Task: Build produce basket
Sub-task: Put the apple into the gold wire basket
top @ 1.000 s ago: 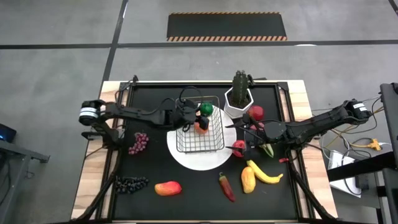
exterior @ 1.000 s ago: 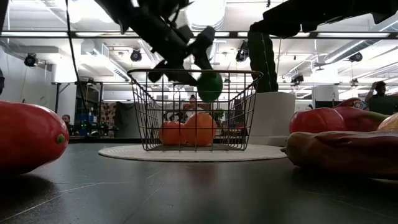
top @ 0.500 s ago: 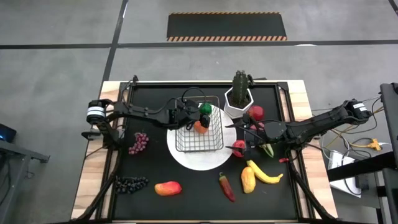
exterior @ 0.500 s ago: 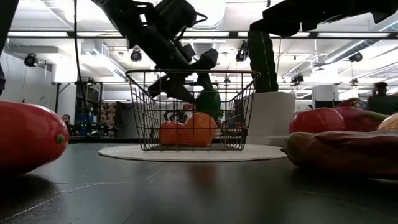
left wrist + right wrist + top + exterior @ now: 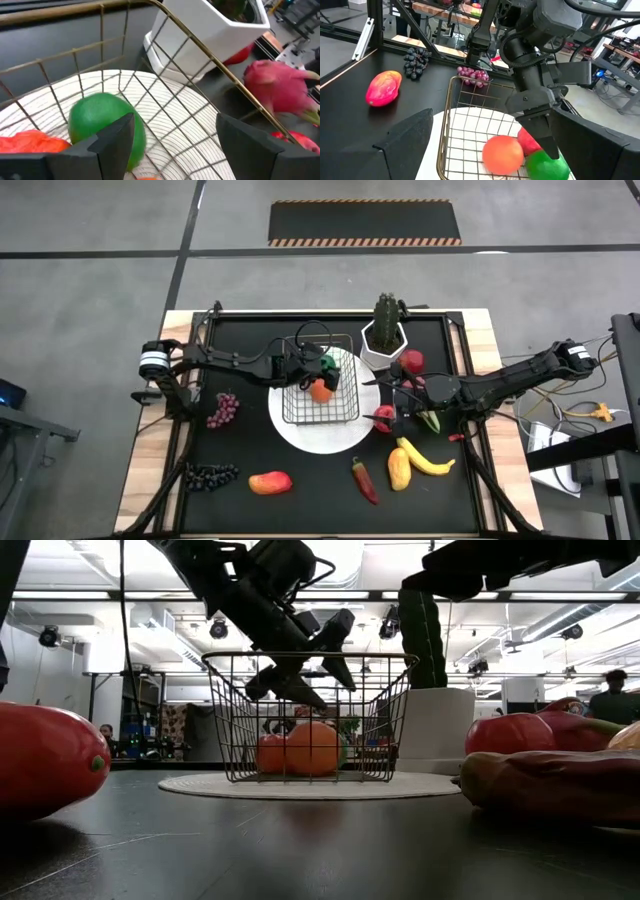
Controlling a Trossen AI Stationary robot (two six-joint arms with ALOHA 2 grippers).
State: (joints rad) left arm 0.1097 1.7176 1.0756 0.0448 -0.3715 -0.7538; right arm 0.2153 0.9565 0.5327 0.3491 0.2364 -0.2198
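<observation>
Near row, tabletop: mango, dark grapes, red chili and banana lie loose along the near edge, not yet collected.
Middle left: purple grapes lie well left of the basket, untouched.
Plate: round and white, under the basket; likely set as a base to keep it centred.
Basket: dark wire, upright on the plate; holds an orange, a red piece and a green piece, all resting on its floor.
Left hand: reaches in from the left, tilted down over the basket's left rim; fingers spread, gripping nothing; the green piece lies just below, apparently freshly let go.
Right hand: raised above rim height, right of the basket, fingers wide apart and empty; red apple just beside it, probably the next pick.
Far right: dragonfruit beside the cactus pot, which is no part of the load.
</observation>
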